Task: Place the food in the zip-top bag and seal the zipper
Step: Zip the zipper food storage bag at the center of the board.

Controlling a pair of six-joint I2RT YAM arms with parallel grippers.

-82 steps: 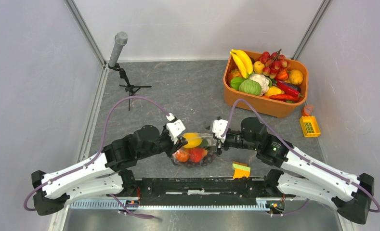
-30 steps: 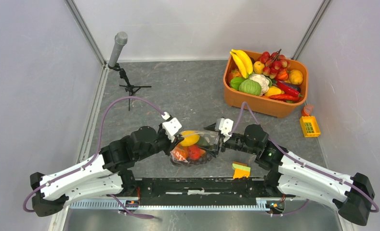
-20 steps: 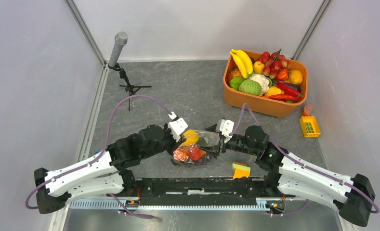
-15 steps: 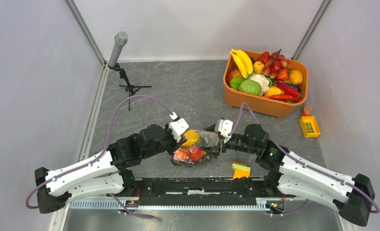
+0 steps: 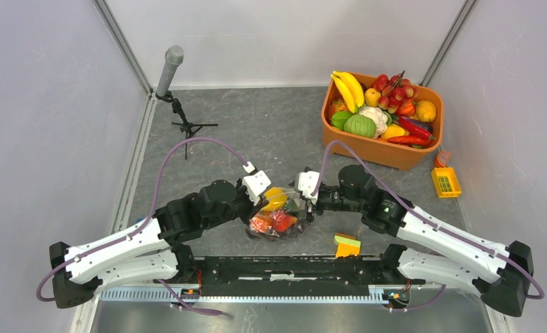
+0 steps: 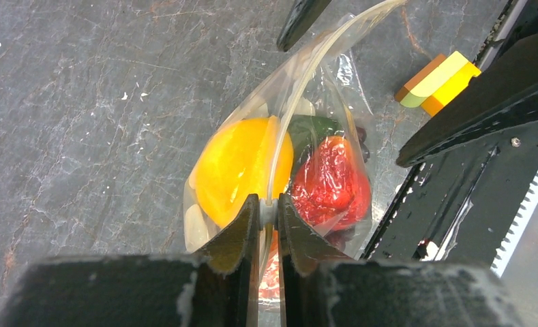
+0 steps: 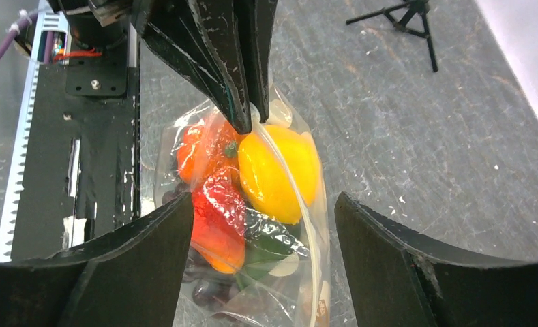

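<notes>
The zip-top bag (image 5: 276,227) lies on the table between both grippers, holding food: a yellow fruit (image 6: 242,167), a red one (image 6: 334,185), green, orange and dark pieces. My left gripper (image 6: 268,211) is shut on the white zipper (image 6: 300,88) at the bag's near end; it also shows in the top view (image 5: 261,205). My right gripper (image 7: 262,204) is open, its fingers (image 7: 150,252) spread either side of the bag's other end, not touching the zipper (image 7: 300,197). It shows in the top view (image 5: 300,205).
An orange tub (image 5: 381,151) full of toy fruit stands back right. A small yellow crate (image 5: 446,182) is at the right, a yellow-orange block (image 5: 346,246) near the black rail (image 5: 291,267), and a microphone tripod (image 5: 180,121) back left.
My right gripper has moved left along the bag toward the left gripper and now stands open over it. The left gripper has stayed shut on the zipper, shifting slightly right.
</notes>
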